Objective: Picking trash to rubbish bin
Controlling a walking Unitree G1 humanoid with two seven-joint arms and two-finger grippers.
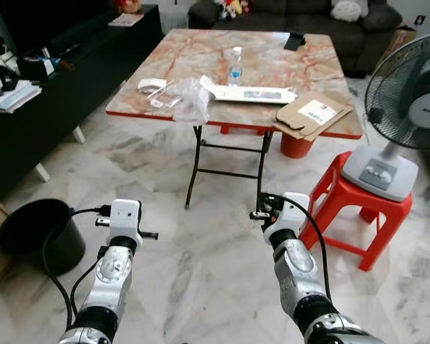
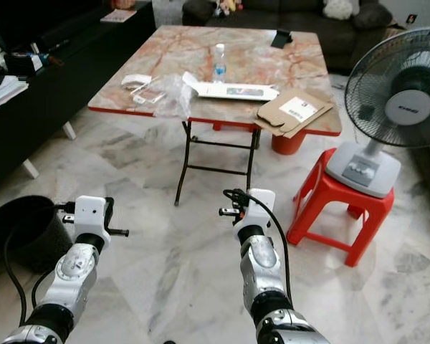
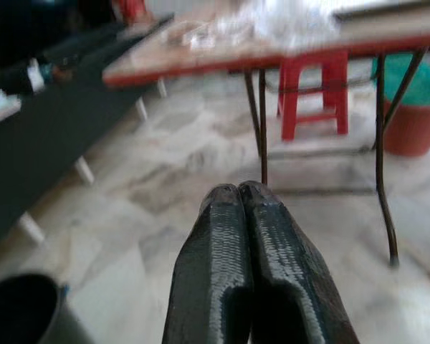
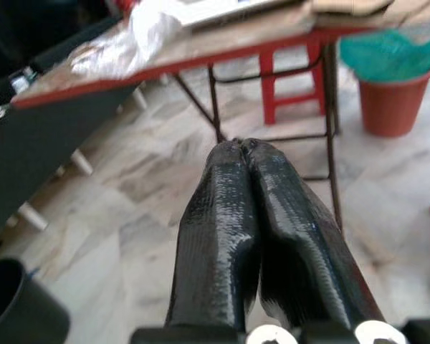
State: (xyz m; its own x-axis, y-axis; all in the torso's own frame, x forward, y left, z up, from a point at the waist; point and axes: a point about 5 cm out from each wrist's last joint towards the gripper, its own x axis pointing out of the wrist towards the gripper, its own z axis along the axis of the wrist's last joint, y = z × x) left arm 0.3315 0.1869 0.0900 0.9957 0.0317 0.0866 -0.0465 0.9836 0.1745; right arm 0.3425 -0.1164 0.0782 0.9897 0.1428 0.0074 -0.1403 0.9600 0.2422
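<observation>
At the lower left of the frame, a round black rubbish bin (image 1: 36, 233) is seen on the marble floor. Centre frame, crumpled clear plastic trash (image 1: 190, 97) lies on the marble-patterned folding counter (image 1: 272, 72). Below, the left tool (image 3: 238, 192) and right tool (image 4: 241, 147) are held closed, empty.

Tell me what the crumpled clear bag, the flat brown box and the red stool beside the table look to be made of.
The crumpled clear bag looks like thin glossy plastic film: see-through, with shiny creases. The flat brown box seems to be matte cardboard, with folded flaps and a white printed label. The red stool is probably moulded plastic, uniform in colour and smooth, though painted metal cannot be ruled out.
</observation>
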